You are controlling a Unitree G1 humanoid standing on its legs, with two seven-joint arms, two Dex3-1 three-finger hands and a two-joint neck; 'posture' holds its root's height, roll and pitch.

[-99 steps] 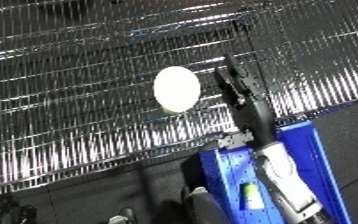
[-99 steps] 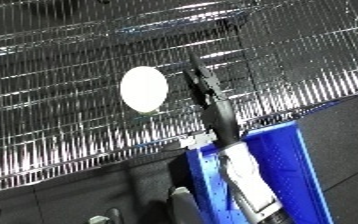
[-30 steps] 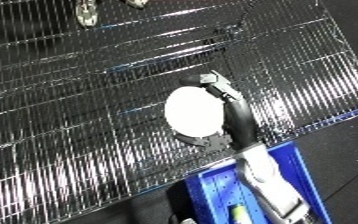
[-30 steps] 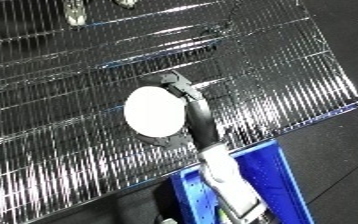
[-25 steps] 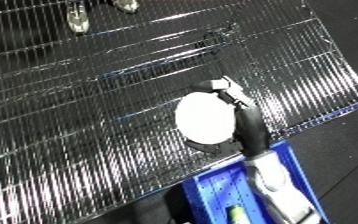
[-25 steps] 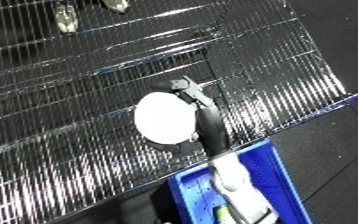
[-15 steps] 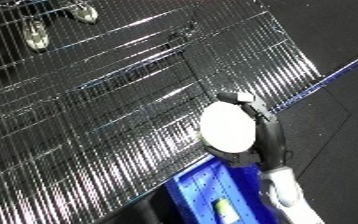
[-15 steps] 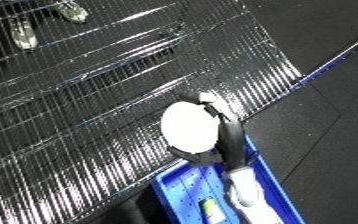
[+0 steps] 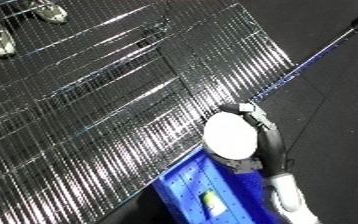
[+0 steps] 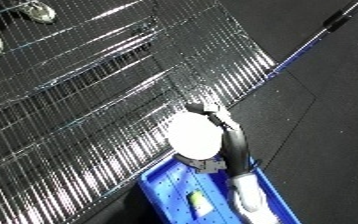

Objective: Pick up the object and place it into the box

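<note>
A white round flat object (image 9: 229,136) is held on edge by my right hand (image 9: 270,143), whose black fingers curl round its top and bottom rim. The white forearm (image 9: 285,192) rises from the lower edge. The object hangs just above the far end of the blue bin (image 9: 186,186), at the near edge of the wire mesh surface (image 9: 113,100). A small yellow-green item (image 10: 196,200) lies inside the bin. My left hand is out of sight.
The shiny wire mesh fills the upper left, with two shoes at its far side. A dark pole with a blue strip (image 9: 322,50) runs along the mesh's right edge. Dark floor (image 9: 335,115) lies to the right.
The camera has swung and tilted. My right hand has carried the white object off the middle of the mesh to its near edge, over the blue bin's end.
</note>
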